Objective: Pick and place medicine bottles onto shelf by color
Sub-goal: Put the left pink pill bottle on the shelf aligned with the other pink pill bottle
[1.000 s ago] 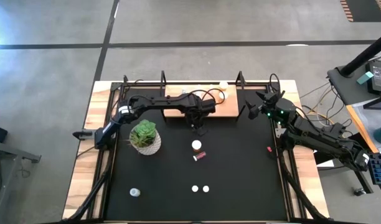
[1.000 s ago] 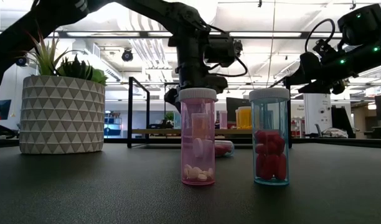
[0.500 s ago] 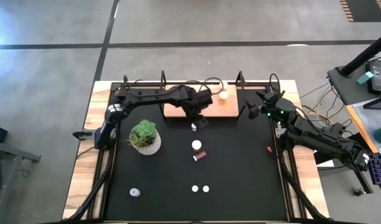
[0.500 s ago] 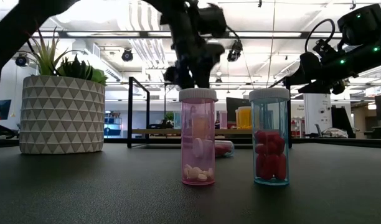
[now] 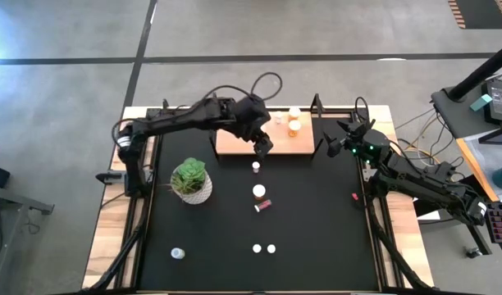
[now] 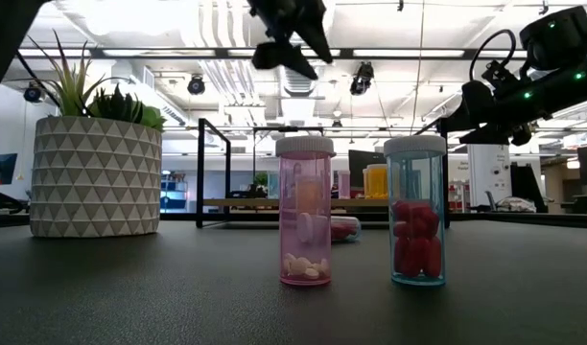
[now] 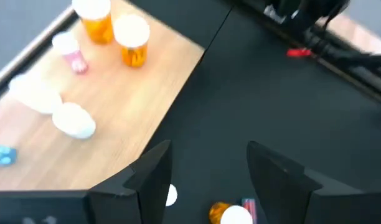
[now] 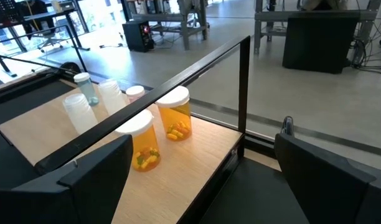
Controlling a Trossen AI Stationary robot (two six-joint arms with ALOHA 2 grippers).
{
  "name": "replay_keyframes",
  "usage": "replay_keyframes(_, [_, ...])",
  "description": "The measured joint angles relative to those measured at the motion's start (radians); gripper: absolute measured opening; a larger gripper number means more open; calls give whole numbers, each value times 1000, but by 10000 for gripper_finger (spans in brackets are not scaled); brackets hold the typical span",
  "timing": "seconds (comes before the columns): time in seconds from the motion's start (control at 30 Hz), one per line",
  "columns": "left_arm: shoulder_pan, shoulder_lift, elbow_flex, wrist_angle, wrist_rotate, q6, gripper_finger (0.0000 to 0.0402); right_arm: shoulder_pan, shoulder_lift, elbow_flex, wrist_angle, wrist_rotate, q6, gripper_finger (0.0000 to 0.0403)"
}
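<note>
While the right pincer waits spread apart beside the shelf's end, the left pincer has risen from the black counter, fingers apart and empty, over the light-wood shelf. A small white-capped bottle stands below; the grasp probably failed.

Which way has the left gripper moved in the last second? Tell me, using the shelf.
In the high view the left gripper has pulled back from the black tabletop toward the shelf, now over its front edge, fingers open and empty.
</note>
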Motion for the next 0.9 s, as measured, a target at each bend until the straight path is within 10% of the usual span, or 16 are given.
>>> replay_keyframes(0.9, [-2,-86,-1,97,8,99,190,0,0,0,30,0,0,380])
